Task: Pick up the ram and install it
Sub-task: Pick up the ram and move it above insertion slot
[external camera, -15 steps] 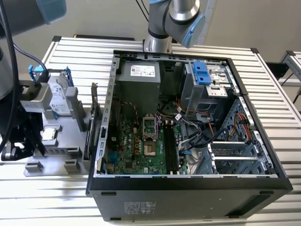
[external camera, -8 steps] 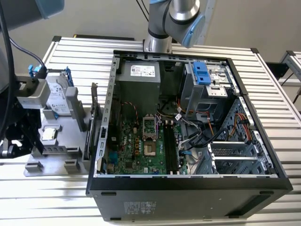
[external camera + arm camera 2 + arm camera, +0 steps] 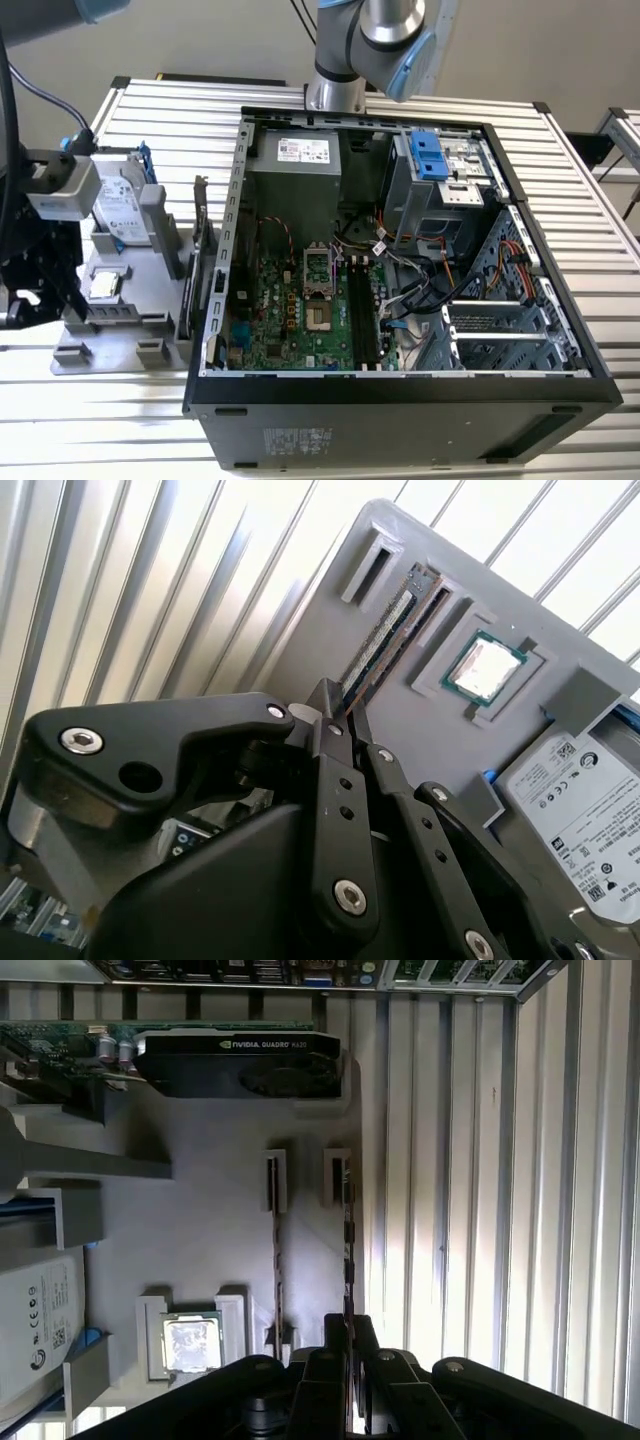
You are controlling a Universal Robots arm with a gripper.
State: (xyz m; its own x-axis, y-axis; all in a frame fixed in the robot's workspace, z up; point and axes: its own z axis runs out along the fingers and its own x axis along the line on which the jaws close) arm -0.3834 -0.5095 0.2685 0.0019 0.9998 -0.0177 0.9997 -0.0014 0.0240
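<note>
Arm (image 3: 45, 215): low over grey holder (image 3: 130, 335) on desk (image 3: 120, 425).
Jaws: clamped on ram (image 3: 347, 1245) end.
Beside: second stick (image 3: 276, 1250), processor (image 3: 192, 1343).

Ram (image 3: 347, 1245) out of tray (image 3: 200, 1200), near processor (image 3: 192, 1343)

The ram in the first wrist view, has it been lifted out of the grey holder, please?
Yes, the ram is out of the grey holder, with the gripper at its end.
</note>
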